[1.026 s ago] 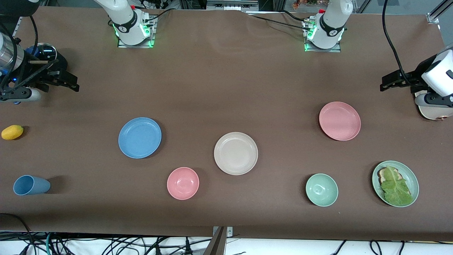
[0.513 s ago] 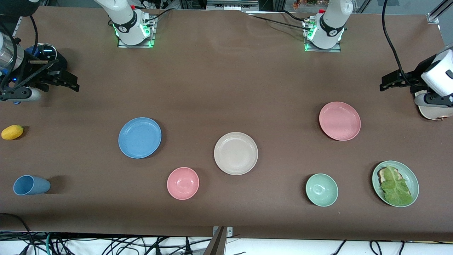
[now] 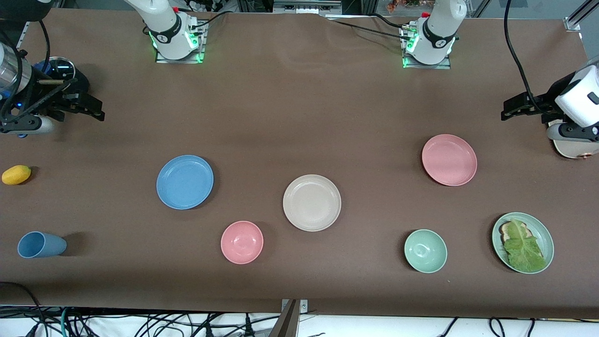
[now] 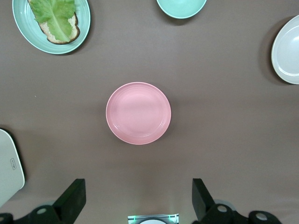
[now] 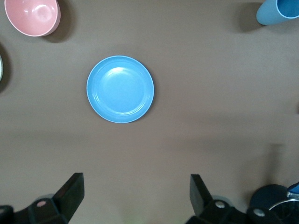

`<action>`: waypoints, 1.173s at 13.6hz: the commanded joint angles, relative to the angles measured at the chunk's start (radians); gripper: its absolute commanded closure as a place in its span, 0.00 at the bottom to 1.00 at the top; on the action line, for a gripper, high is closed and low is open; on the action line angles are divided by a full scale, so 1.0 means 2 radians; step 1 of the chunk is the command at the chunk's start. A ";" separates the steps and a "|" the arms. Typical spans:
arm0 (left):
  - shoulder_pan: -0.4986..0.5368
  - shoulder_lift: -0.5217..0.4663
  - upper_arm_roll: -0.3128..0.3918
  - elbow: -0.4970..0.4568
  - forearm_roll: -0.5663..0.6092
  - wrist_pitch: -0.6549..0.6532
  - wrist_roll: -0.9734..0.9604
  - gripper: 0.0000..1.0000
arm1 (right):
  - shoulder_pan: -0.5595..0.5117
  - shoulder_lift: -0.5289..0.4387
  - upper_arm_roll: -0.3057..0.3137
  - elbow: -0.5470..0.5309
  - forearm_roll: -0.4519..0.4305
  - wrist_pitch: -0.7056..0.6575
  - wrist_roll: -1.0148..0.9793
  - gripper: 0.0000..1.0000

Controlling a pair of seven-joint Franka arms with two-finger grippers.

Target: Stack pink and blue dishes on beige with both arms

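So we had not yet begun: both grippers, left (image 4: 135, 203) and right (image 5: 133, 200), hung with fingers wide and empty, high above the pink plate (image 3: 449, 159) and blue plate (image 3: 185, 181), the beige plate (image 3: 311, 202) lying between them on the worktop (image 3: 299, 117); next, we judged, each should descend to its plate's rim

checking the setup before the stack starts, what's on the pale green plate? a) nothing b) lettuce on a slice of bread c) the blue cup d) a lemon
b: the pale green plate toward the left arm's end of the table holds a lettuce leaf lying on a slice of bread.
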 commanded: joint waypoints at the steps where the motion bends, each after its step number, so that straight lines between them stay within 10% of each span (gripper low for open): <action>1: 0.000 0.005 0.000 0.013 -0.008 -0.011 0.002 0.00 | -0.001 -0.002 0.002 0.008 -0.001 -0.005 0.001 0.00; 16: 0.086 0.116 0.000 0.009 -0.119 -0.005 0.005 0.00 | -0.002 0.001 0.002 0.008 0.000 0.002 -0.001 0.00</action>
